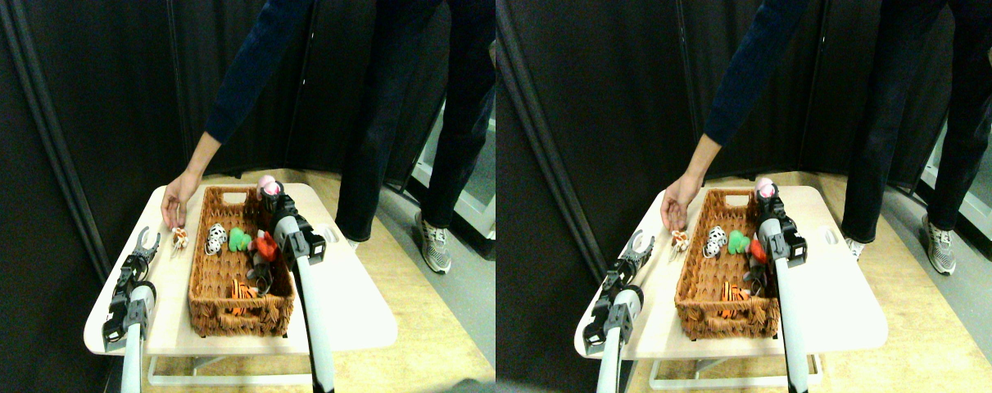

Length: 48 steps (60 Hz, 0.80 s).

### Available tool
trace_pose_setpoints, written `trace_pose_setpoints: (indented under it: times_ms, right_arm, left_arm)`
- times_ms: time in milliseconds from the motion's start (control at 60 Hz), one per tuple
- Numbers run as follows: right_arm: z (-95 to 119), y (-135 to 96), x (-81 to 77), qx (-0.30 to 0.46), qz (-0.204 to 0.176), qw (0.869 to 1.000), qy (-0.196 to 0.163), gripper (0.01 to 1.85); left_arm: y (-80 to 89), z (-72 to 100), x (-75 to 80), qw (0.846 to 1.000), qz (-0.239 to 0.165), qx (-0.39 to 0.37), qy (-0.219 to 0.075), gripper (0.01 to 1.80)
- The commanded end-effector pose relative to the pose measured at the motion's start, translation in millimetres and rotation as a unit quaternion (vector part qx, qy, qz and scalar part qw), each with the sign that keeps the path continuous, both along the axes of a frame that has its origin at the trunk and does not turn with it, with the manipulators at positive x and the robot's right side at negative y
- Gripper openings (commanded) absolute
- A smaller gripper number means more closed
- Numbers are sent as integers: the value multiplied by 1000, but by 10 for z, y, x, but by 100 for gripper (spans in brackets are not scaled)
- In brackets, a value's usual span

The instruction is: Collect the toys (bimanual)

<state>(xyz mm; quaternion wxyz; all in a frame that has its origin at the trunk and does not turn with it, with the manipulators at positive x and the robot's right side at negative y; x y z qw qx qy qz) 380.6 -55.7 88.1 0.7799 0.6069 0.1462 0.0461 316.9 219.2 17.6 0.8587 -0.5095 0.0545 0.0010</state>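
Observation:
A long brown woven basket (217,315) stands on the white table (344,303). Several toys lie inside it: a black-and-white spotted one (215,239), a green one (239,239), a red heart (266,246) and an orange-striped one (242,291). My right gripper (269,193) is over the basket's far right corner, shut on a pink toy (268,183). To the left of the basket my left gripper (146,241) is open, its jaws spread. A small orange-and-white toy (179,238) lies on the table just right of it.
A person in dark clothes stands behind the table and reaches in; the hand (176,201) is just above the orange-and-white toy. Dark curtains close off the back and left. The table's edges are near both arms.

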Motion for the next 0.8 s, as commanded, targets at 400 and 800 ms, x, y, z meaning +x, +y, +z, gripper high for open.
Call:
trace_pose_setpoints:
  times_ms: [400,800]
  right_arm:
    - [81,-60,77,-99,57,993,29,31]
    - [105,-205,61,-85,39,995,23,95]
  left_arm:
    - [-65,92,63,1000,-6,-7,-28,20]
    - [-112,87,114,1000,-8,-14,-26,21]
